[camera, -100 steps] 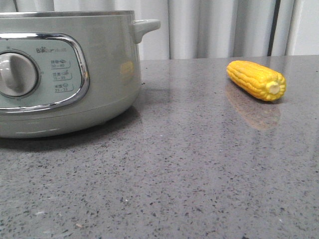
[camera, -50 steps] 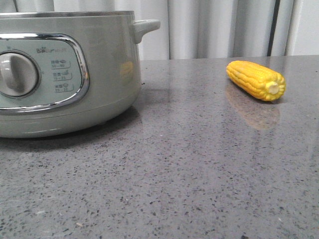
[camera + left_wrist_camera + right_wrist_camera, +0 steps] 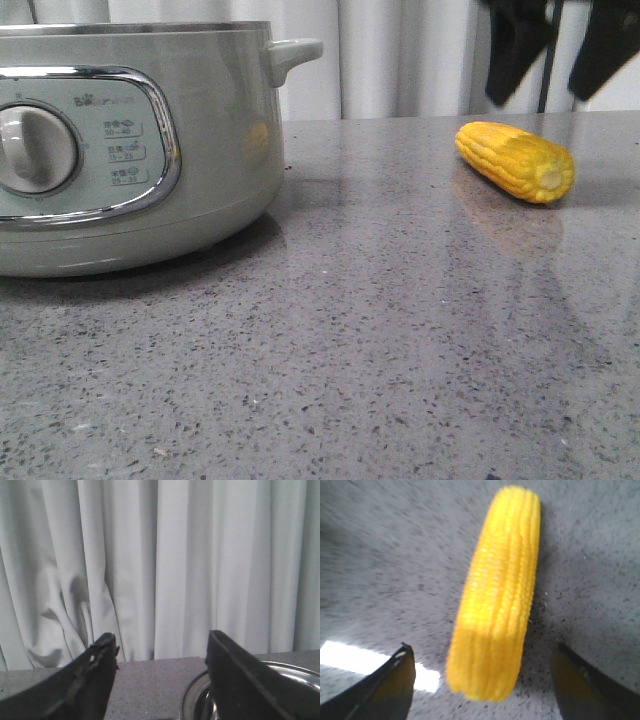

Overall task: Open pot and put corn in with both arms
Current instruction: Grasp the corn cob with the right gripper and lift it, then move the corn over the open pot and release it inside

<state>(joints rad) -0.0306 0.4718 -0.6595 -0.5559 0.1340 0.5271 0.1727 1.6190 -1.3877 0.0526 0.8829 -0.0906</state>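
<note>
The pale grey-green pot [image 3: 215,130] stands at the left of the front view, with its knob [image 3: 35,148], chrome-framed panel and stubby side handle [image 3: 290,52]. The yellow corn [image 3: 515,160] lies on the counter at the right, pale stem end towards me. My right gripper [image 3: 560,60] hangs open just above the corn. In the right wrist view the corn [image 3: 500,595] lies lengthwise between the spread fingers of that gripper [image 3: 482,649]. My left gripper [image 3: 161,642] is open and empty, and the pot's steel rim [image 3: 295,671] shows beside one finger. It is out of the front view.
The grey speckled counter [image 3: 380,330] runs across the whole front view. Pale curtains [image 3: 400,55] hang behind its far edge, and they also fill the left wrist view [image 3: 165,565].
My right gripper's two black fingers have come down into the top right of the front view, above the corn. The corn and the pot have not moved.
</note>
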